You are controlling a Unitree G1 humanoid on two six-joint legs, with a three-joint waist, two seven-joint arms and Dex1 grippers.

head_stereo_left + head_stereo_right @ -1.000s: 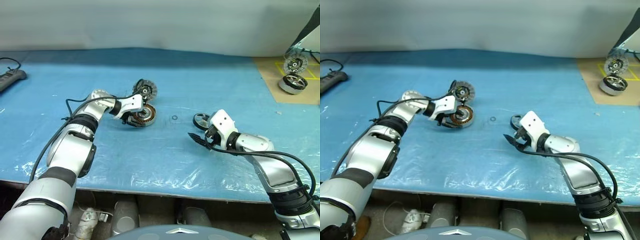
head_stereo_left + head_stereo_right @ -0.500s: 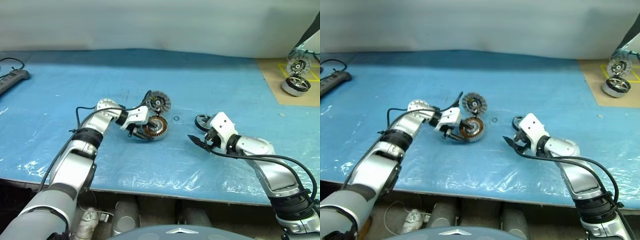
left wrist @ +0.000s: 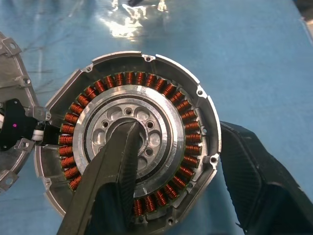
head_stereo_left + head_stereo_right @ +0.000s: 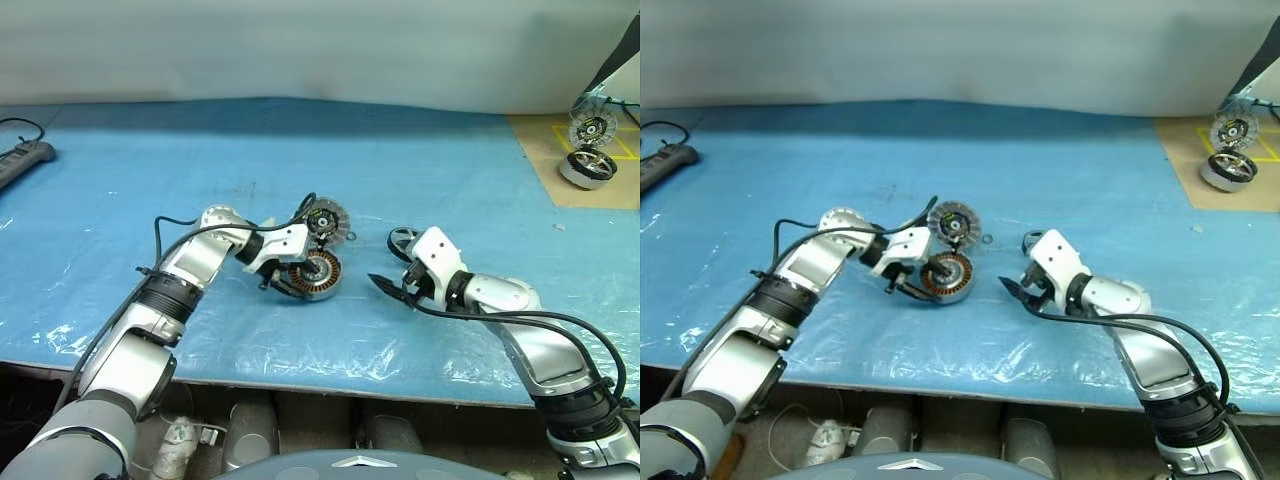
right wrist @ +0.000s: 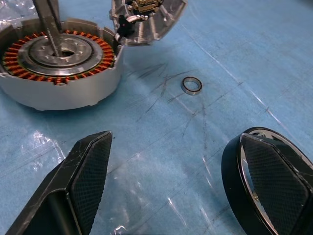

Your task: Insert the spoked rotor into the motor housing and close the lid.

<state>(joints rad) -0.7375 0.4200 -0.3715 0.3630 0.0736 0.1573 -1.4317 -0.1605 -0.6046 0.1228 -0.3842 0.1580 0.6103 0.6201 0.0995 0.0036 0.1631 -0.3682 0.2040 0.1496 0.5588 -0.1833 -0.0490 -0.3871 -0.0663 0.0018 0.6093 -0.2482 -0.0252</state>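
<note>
The motor housing (image 4: 320, 272) lies on the blue sheet with its copper windings (image 3: 188, 117) facing up. Its lid (image 4: 327, 217) stands open at the far rim, finned face toward me. My left gripper (image 4: 295, 278) is shut on the motor housing: one finger (image 3: 120, 161) sits in the dark centre hole and the other (image 3: 249, 171) presses outside the wall. The spoked rotor (image 4: 403, 240) stands tilted just beyond my right gripper (image 4: 393, 270), close beside one finger (image 5: 274, 186). That gripper is open with nothing between its fingers, a short way right of the housing.
A small loose metal ring (image 5: 191, 85) lies on the sheet between housing and rotor. Another motor (image 4: 585, 166) with its raised lid (image 4: 590, 128) sits on cardboard at the far right. A power strip (image 4: 22, 158) lies at the far left.
My left gripper has dragged the housing and its open lid to the right and nearer, closer to my right gripper. The right arm, rotor and small ring have stayed put.
</note>
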